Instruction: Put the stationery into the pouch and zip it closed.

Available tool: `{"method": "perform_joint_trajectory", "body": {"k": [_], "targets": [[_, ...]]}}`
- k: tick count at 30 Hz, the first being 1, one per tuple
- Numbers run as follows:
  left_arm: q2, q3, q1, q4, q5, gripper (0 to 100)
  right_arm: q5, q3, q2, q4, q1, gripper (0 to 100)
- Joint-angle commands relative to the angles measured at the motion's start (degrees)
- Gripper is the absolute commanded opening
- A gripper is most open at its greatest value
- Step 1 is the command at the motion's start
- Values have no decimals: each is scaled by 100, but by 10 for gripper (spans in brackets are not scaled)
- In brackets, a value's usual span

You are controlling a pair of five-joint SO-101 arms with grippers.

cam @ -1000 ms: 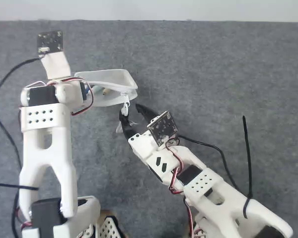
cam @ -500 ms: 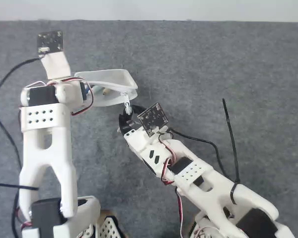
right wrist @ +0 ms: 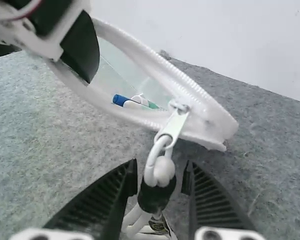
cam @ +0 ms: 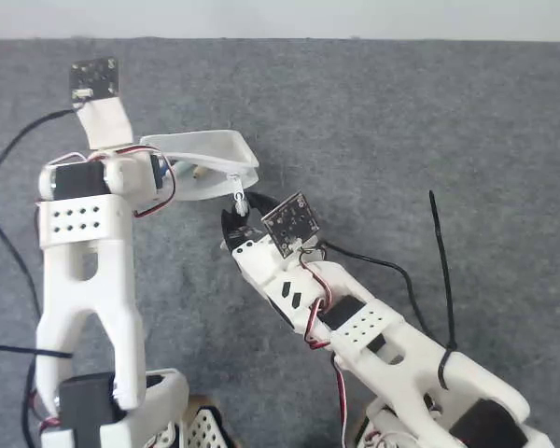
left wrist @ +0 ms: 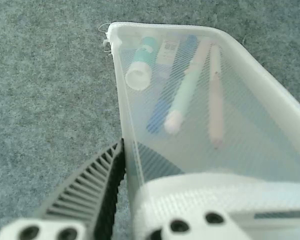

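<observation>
A translucent white mesh pouch point(cam: 205, 154) is held up off the grey mat, its mouth open. My left gripper point(left wrist: 130, 160) is shut on the pouch's point(left wrist: 240, 125) wall near one end. Inside lie a white-capped teal tube point(left wrist: 140, 65), a blue pen point(left wrist: 162, 97), a teal pen point(left wrist: 185, 95) and a pale pencil point(left wrist: 215, 100). The metal zipper pull point(right wrist: 175, 125) hangs from the pouch's near end, with a white bead point(right wrist: 162, 172) and a black knot on its cord. My right gripper point(right wrist: 160, 167) is partly open around that bead. In the high view this gripper point(cam: 238, 217) sits just below the pull point(cam: 236, 191).
The grey mat point(cam: 401, 121) stretches bare to the right and back, ending at a pale wall. A black cable tie point(cam: 445, 280) sticks up from the right arm. A black cable point(cam: 0, 233) loops beside the left arm.
The right gripper moved forward onto the zipper pull and narrowed slightly around the bead. The left arm and pouch stayed still.
</observation>
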Motion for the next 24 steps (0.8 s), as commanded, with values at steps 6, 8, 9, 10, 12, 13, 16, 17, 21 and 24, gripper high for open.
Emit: {"method": "perform_joint_trajectory", "body": {"k": [6, 8, 9, 10, 12, 13, 16, 17, 21, 24], "targets": [[-237, -13, 18, -123, 105, 13, -35, -44, -374, -127, 66, 7], [-237, -13, 18, -123, 105, 13, -35, -35, -374, -127, 66, 12], [-237, -13, 18, -123, 105, 13, -35, -35, -374, -127, 66, 5], [-237, -13, 18, -123, 105, 13, -26, -35, -374, -127, 66, 6], [-237, -13, 18, -123, 105, 13, -18, -18, -382, -75, 66, 6], [-237, -13, 18, -123, 105, 13, -18, 35, -382, -66, 66, 6], [-237, -13, 26, -123, 105, 13, 316, 237, -585, -66, 40, 6], [-237, -13, 53, -123, 105, 13, 519, 325, -708, -66, 31, 6], [-237, -13, 158, -79, 97, 61, 1002, 563, -1349, 347, 22, 6], [-237, -13, 158, -79, 114, 145, 1002, 554, -1938, 1437, -4, 6]]}}
